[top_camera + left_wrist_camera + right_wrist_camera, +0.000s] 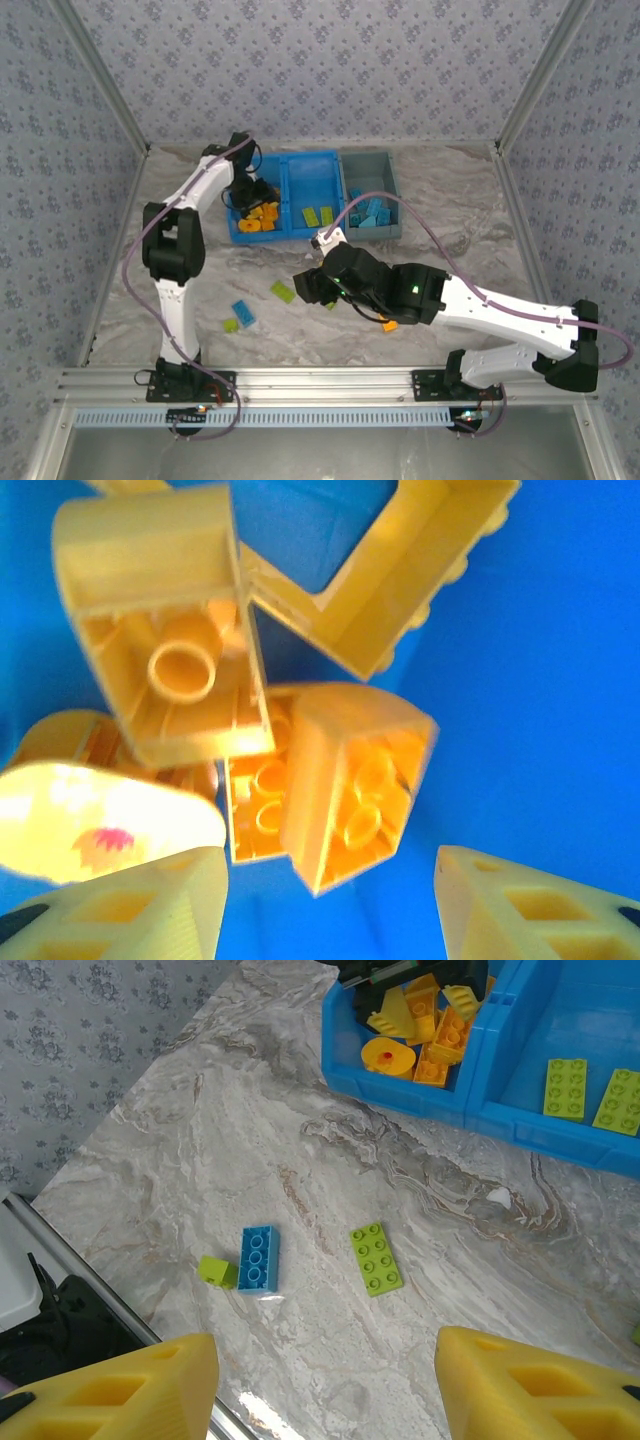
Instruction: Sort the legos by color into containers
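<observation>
Above the orange legos [345, 790], left fingers [120, 910] point down, parted.

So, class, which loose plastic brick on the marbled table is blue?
The rectangular blue studded brick beside the small lime green brick; the other brick nearby is lime green too.

The two-compartment bin [288, 238] sits toward the back of the table [460, 250], with the smaller bin [372, 155] just beside it on the right. A pile of bricks [258, 215] lies in the left compartment, two flat bricks [318, 216] lie side by side in the right one, and several more bricks [372, 213] lie in the smaller bin. In front of the bins, a small brick [231, 325] lies just left of a longer brick [243, 312]. A third brick [283, 291] lies to their right, nearer the bins.
</observation>
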Controlling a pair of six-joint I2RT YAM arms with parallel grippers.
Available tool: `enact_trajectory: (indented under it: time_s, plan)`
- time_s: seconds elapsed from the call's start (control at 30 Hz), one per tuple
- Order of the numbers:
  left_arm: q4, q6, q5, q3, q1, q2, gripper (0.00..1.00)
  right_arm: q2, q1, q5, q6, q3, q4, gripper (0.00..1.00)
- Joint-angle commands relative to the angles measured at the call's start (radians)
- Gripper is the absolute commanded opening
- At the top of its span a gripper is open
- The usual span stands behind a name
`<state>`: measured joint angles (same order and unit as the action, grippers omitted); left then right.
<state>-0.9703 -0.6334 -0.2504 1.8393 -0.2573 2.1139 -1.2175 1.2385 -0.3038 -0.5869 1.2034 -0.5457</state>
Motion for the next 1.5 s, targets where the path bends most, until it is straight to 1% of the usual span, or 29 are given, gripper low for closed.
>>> enact_trajectory:
  time_s: [0.0,0.1,0.2,0.23,0.37,0.43,0.47,0.53,0.6,0.63,0.7,0.8,0.87,1.03,1.1,1.17,1.27,1.47]
  plan:
    - [0.081,-0.018,0.009,-0.084,-0.004,-0.159,0.54,0.008,-0.002,-0.016,-0.017,-0.035,-0.002,0.62]
    - [0.098,-0.028,0.038,-0.145,0.007,-0.211,0.45,0.007,-0.001,-0.017,-0.018,-0.035,-0.002,0.62]
    - [0.101,-0.019,0.080,-0.189,0.013,-0.232,0.29,0.007,0.001,-0.018,-0.018,-0.038,0.000,0.62]
    - [0.101,-0.015,0.092,-0.198,0.013,-0.238,0.26,0.007,0.000,-0.019,-0.018,-0.039,-0.002,0.62]
    - [0.113,-0.017,0.100,-0.236,0.011,-0.293,0.25,0.011,0.002,-0.059,-0.029,-0.039,-0.027,0.61]
    - [0.117,-0.010,0.106,-0.262,-0.007,-0.363,0.28,0.015,0.001,-0.107,-0.046,-0.032,-0.071,0.61]
    - [0.119,-0.002,0.111,-0.276,-0.021,-0.401,0.31,0.016,-0.001,-0.129,-0.062,-0.030,-0.092,0.61]
    - [0.117,0.011,0.144,-0.325,-0.068,-0.508,0.42,0.011,-0.009,-0.153,-0.060,-0.026,-0.116,0.61]
    - [0.097,0.012,0.190,-0.385,-0.113,-0.616,0.49,-0.008,-0.013,-0.159,-0.051,-0.020,-0.126,0.62]
    - [0.087,0.005,0.217,-0.432,-0.134,-0.682,0.52,-0.027,-0.013,-0.153,-0.010,-0.019,-0.124,0.62]
    - [0.073,-0.028,0.250,-0.528,-0.173,-0.812,0.55,-0.085,-0.010,-0.104,0.049,0.006,-0.101,0.63]
    - [0.044,-0.095,0.315,-0.675,-0.243,-1.025,0.58,-0.227,0.020,-0.026,0.119,0.075,-0.086,0.63]
    - [-0.005,-0.137,0.349,-0.749,-0.269,-1.157,0.59,-0.336,0.044,0.027,0.144,0.123,-0.064,0.64]
    - [-0.071,-0.181,0.285,-0.929,-0.272,-1.538,0.66,-0.587,0.071,0.184,0.159,0.231,0.010,0.68]
    - [-0.134,-0.203,0.270,-0.954,-0.271,-1.644,0.67,-0.673,0.075,0.227,0.166,0.286,0.000,0.70]
    - [-0.220,-0.228,0.292,-0.957,-0.271,-1.720,0.67,-0.761,0.076,0.240,0.167,0.351,-0.033,0.71]
    - [-0.279,-0.256,0.311,-0.953,-0.271,-1.796,0.67,-0.853,0.068,0.265,0.162,0.416,-0.051,0.71]
    - [-0.272,-0.267,0.312,-0.947,-0.271,-1.806,0.67,-0.964,0.043,0.294,0.148,0.500,-0.102,0.70]
